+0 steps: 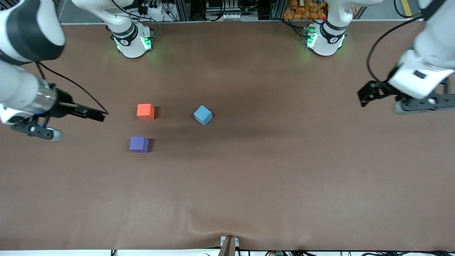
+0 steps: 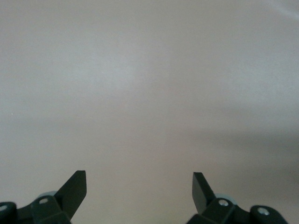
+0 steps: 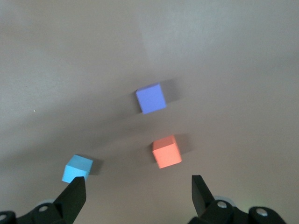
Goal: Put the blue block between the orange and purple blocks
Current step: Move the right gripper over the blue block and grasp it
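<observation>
The blue block (image 1: 203, 115) (image 3: 77, 168) rests on the brown table, turned at an angle, beside the orange block (image 1: 145, 111) (image 3: 166, 151) toward the left arm's end. The purple block (image 1: 139, 144) (image 3: 151, 98) lies nearer to the front camera than the orange one, with a gap between them. My right gripper (image 1: 96, 114) (image 3: 139, 186) hangs open and empty above the table toward the right arm's end, short of the orange block. My left gripper (image 1: 363, 96) (image 2: 139, 184) hangs open and empty over bare table at the left arm's end.
The two arm bases (image 1: 133, 42) (image 1: 323, 41) stand along the table's edge farthest from the front camera. The brown table cover (image 1: 227, 185) has a wrinkle near the front edge, by a small fixture (image 1: 229, 245).
</observation>
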`<state>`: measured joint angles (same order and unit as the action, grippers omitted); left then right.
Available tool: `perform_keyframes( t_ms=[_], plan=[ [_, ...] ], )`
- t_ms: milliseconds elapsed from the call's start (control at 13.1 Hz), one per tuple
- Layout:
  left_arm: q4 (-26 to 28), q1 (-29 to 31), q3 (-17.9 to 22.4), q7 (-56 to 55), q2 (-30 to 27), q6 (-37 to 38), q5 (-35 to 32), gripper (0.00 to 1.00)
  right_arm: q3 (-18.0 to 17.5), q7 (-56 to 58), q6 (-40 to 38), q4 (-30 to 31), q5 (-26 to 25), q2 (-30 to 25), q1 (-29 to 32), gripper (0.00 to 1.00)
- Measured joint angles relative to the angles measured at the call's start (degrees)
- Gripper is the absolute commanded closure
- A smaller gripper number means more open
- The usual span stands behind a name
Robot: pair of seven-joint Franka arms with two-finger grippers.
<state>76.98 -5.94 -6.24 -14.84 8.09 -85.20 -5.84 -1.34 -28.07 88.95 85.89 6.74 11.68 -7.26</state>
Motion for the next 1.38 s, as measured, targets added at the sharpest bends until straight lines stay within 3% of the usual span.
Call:
perform_keyframes(
  t_ms=[230, 690, 996, 1379],
  plan=[
    [0.01, 3.21, -0.02, 2.9, -0.52, -0.03, 0.15, 0.0, -0.15, -8.26, 1.8, 1.17, 2.25, 3.9, -4.34, 0.0],
    [0.01, 4.0, 0.0, 3.79, -1.25, -0.08, 0.17, 0.0, -0.33, -27.85, 18.62, 9.96, 2.64, 8.98, -17.53, 0.0],
    [0.03, 4.57, 0.07, 4.16, -1.45, -0.08, 0.17, 0.0, -0.27, -35.0, 29.63, 14.79, 2.64, 13.56, -22.72, 0.0],
    [0.09, 6.51, 0.08, 7.02, -1.46, -0.08, 1.58, 0.0, -0.24, -38.61, 33.13, 15.54, 2.62, 18.35, -26.43, 0.0]
  ],
)
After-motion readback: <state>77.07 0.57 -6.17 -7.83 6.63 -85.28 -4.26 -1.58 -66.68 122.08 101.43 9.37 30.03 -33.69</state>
